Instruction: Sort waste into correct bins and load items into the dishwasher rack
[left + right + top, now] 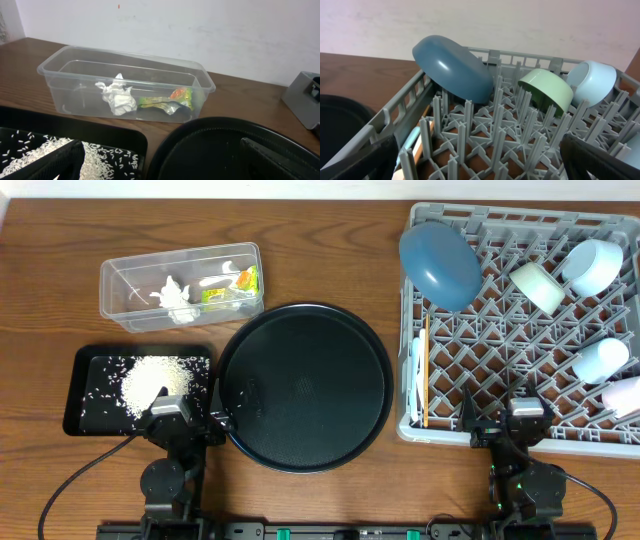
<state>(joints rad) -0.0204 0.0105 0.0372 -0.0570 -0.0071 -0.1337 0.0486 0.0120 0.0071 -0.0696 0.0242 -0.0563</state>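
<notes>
The clear tub bin (118,275) holds tissue scraps (172,295) and a yellow-green wrapper (236,284); in the left wrist view these are the tissue (117,95) and the wrapper (165,102). Rice grains (155,380) lie in the black rectangular tray bin (85,365). The grey dishwasher rack (500,215) carries a dark blue bowl (440,265), a pale green bowl (537,285), a light blue bowl (592,265), a cup (600,360), orange chopsticks (425,370) and white utensils (414,380). My left gripper (185,418) stands open over the tray's near edge. My right gripper (507,408) stands open over the rack's near edge, holding nothing.
A large round black tray (305,385) lies between the bins and the rack, with its rim under my left gripper's right finger. A pale cup (625,395) leans at the rack's right edge. Both arm bases sit at the table's front edge.
</notes>
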